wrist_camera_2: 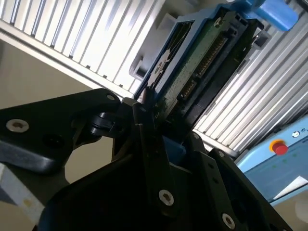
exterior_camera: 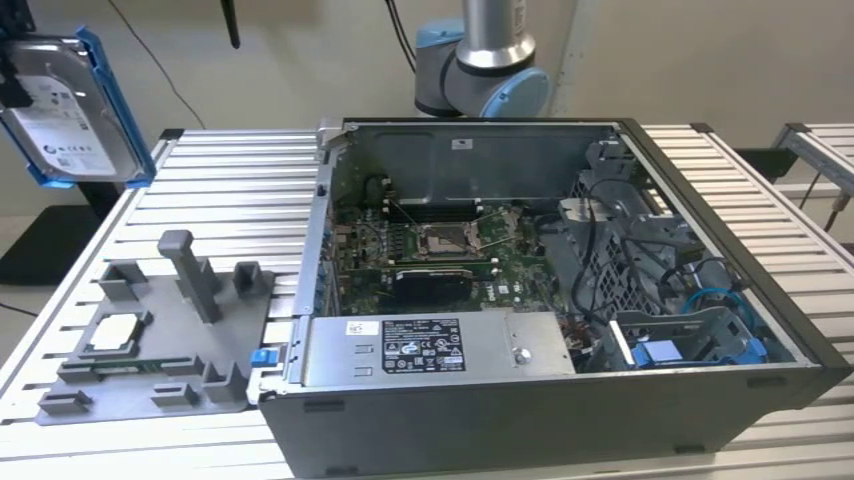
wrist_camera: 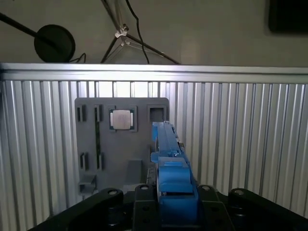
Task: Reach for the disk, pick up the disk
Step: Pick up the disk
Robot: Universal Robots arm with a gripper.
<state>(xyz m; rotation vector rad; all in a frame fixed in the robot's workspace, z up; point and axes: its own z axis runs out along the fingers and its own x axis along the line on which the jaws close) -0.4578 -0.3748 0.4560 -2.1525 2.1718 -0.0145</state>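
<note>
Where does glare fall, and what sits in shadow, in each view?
Exterior view: even light, the computer case interior shadowed. Second wrist view: glare on the table slats, the gripper dark. First wrist view: bright patch on the slats by the table's edge.

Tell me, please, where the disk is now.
The disk is aloft at the exterior view's upper left, above the grey fixture plate, gripped by the hand in the first wrist view.

disk [exterior_camera: 60, 110]: silver metal, paper label | bracket [exterior_camera: 115, 92]: glossy blue plastic | table [exterior_camera: 240, 190]: ribbed shiny metal | tray [exterior_camera: 160, 340]: matt grey plastic
</note>
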